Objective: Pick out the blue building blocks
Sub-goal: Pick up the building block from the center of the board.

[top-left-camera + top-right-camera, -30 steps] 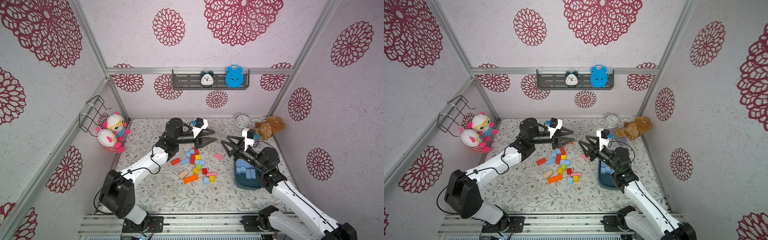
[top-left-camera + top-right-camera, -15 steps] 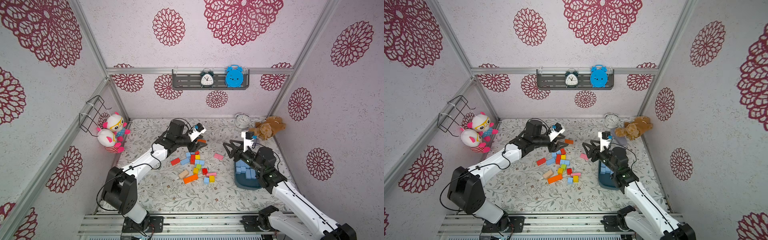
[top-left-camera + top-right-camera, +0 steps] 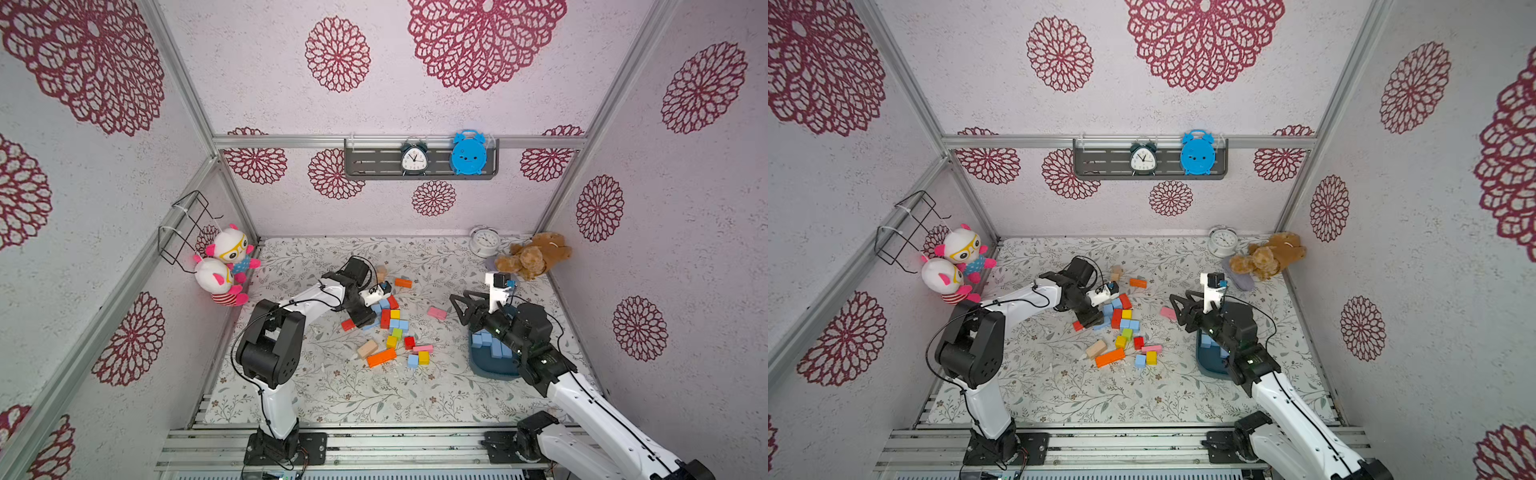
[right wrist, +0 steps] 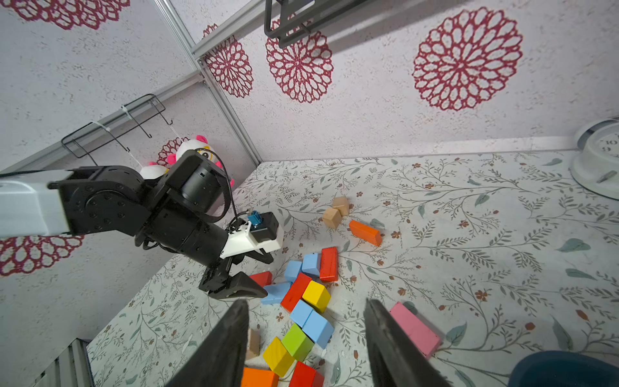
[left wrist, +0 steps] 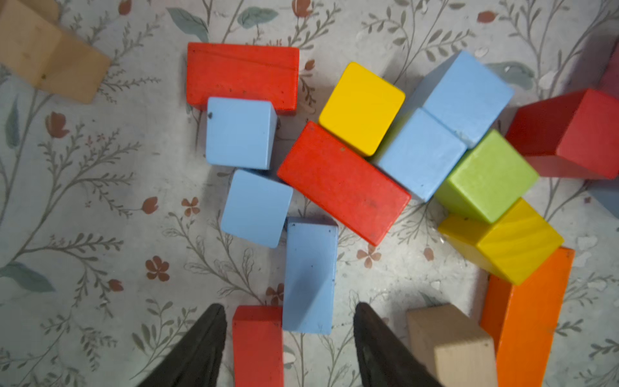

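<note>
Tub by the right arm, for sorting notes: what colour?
Dark teal-blue tub, clearest in a top view.

Both top views look steeply down over the whole bench [image 3: 332, 395]; the left wrist camera sits close above the blue building blocks [image 5: 238, 133], and the right wrist camera sees them obliquely.

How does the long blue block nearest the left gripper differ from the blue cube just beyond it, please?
The long blue block is oblong; the blue cube is square-faced. The block's end sits between the left gripper's open jaws; the cube lies beyond them. Both are light blue.
</note>
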